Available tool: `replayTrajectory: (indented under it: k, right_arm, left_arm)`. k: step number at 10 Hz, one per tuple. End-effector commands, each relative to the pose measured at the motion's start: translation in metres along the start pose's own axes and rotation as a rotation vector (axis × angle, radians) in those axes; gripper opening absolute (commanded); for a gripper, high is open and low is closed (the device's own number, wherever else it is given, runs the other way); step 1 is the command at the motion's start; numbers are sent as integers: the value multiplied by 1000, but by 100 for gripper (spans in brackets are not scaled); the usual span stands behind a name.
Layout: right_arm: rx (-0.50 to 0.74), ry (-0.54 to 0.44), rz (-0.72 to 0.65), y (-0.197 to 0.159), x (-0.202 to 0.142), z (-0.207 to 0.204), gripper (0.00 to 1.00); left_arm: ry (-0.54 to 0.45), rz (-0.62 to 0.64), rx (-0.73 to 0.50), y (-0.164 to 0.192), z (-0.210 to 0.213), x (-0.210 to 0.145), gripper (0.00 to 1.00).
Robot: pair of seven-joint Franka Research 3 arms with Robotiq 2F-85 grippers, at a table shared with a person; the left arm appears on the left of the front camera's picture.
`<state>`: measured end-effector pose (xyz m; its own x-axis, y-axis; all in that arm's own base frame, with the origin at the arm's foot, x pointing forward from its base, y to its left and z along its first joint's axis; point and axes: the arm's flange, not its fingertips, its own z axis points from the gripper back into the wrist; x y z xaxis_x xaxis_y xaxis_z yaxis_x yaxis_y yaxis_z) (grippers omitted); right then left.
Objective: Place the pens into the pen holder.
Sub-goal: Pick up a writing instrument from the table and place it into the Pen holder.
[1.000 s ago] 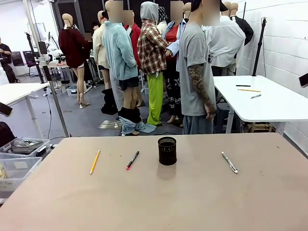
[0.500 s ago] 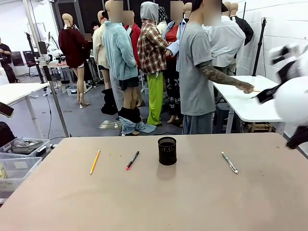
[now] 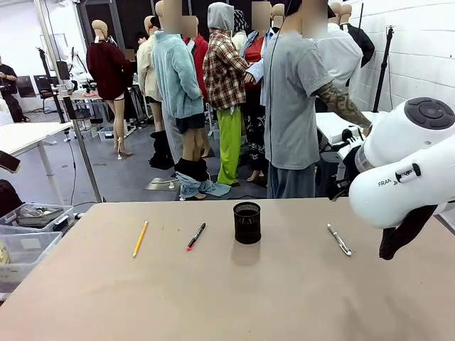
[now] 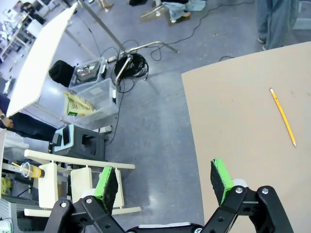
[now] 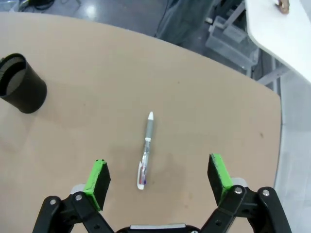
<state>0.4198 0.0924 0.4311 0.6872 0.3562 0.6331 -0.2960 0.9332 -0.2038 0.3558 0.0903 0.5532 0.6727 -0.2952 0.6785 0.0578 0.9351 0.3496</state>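
So far none of the three pens is in the pen holder [image 3: 247, 222], which stands upright near the middle of the tabletop [image 3: 227, 305]. All three lie flat on the surface. The yellow-orange pencil [image 3: 140, 238] is farthest out on the holder's left. The black pen [image 3: 195, 236] with its red-pink end lies between that pencil and the holder. The silver-grey pen [image 5: 146, 148] with the pale tip lies well apart on the holder's right. The right arm's jaws hang above this silver-grey pen, spread wide and empty, and their green pads [image 5: 99, 182] sit to either side of the barrel, so closing should meet it crosswise. The left arm's jaws are likewise wide open and hold nothing. They are out past the tabletop's edge on the holder's left, over the floor [image 4: 146, 111], with the pencil ahead of them. Each pen looks light, stiff and thin, with a smooth round barrel that would likely roll or skid if nudged from one side. The safest hold seems to be across the middle of the barrel, with the pads brought right down to the surface. The mesh holder looks light too, so a pen should probably go in from above, point down, rather than be pushed against its rim.
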Motion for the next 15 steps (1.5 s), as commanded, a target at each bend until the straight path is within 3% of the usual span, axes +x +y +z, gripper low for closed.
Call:
replayTrajectory:
  k: [1, 4, 6, 11, 13, 15]
  right_arm:
    - [-13, -28, -11, -9, 3, 18, 100]
    - [-5, 2, -10, -4, 6, 0, 100]
    - [-12, 84, -68, -14, 18, -36, 100]
    - [89, 430, -42, -6, 37, -120, 100]
    - [37, 496, -59, -3, 37, -146, 100]
    - [65, 550, -51, 0, 35, -167, 100]
  left_arm:
    - [-8, 0, 9, 1, 0, 1, 100]
    - [-8, 0, 9, 1, 0, 1, 100]
    - [-8, 0, 9, 1, 0, 1, 100]
    - [-8, 0, 9, 1, 0, 1, 100]
    - [-8, 0, 9, 1, 0, 1, 100]
    - [-8, 0, 9, 1, 0, 1, 100]
